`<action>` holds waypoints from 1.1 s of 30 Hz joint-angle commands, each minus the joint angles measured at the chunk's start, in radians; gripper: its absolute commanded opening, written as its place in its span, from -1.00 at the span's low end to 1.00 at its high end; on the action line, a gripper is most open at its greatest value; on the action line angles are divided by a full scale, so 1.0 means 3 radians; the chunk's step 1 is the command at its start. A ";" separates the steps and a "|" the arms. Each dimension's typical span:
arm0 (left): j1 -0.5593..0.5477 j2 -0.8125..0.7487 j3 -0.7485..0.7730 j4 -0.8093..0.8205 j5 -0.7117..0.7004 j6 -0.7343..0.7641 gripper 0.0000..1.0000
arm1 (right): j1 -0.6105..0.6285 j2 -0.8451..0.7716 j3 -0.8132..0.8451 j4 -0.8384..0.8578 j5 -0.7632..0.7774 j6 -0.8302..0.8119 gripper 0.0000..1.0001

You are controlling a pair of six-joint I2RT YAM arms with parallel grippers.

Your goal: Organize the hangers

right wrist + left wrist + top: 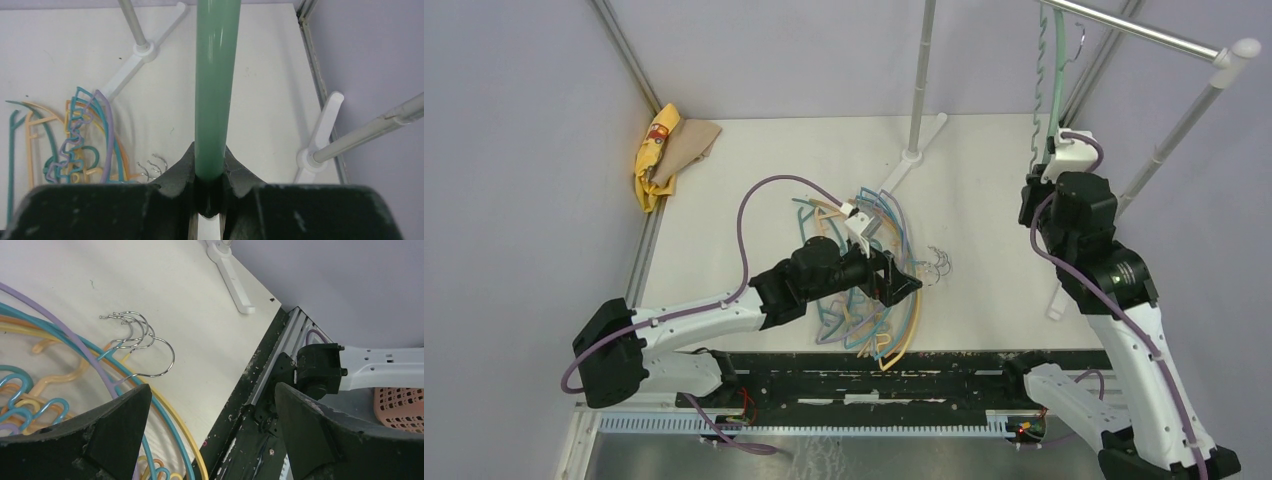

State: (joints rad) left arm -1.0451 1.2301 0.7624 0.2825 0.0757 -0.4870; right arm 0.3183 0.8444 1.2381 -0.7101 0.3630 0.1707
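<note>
A pile of hangers point(894, 225) in teal, tan-orange and lilac lies mid-table, their metal hooks point(937, 263) pointing right. It also shows in the left wrist view point(60, 360) and the right wrist view point(75, 140). My left gripper point(902, 282) is open and empty, hovering over the pile's right side. My right gripper point(1042, 165) is shut on a pale green hanger point(1056, 75), raised at the far right; the hanger reaches up by the metal rail point(1144, 28). In the right wrist view the green hanger point(215, 85) runs up from between the fingers.
A white-footed rack stands with one post point(921, 80) at the back centre and another point(1174, 130) at right. A yellow-and-tan cloth point(669, 150) lies at the back left corner. A black rail point(944, 375) runs along the near edge. A pink basket point(400, 407) sits beyond the table.
</note>
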 commanded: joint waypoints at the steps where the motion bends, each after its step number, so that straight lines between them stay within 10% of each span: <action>1: -0.0010 -0.0122 -0.0050 0.0187 -0.0086 0.0162 0.98 | 0.0002 0.0193 0.0267 0.0060 0.0292 -0.0172 -0.99; 33: -0.0010 -0.0285 -0.0481 0.0204 -0.0199 0.0100 0.98 | -0.0849 0.0769 0.0650 0.0249 -0.0058 0.0135 -0.99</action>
State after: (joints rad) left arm -1.0451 1.1526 0.6147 0.2939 0.0288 -0.4873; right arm 0.0799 1.1027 1.3991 -0.7383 0.3626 0.1802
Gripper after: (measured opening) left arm 0.990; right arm 0.210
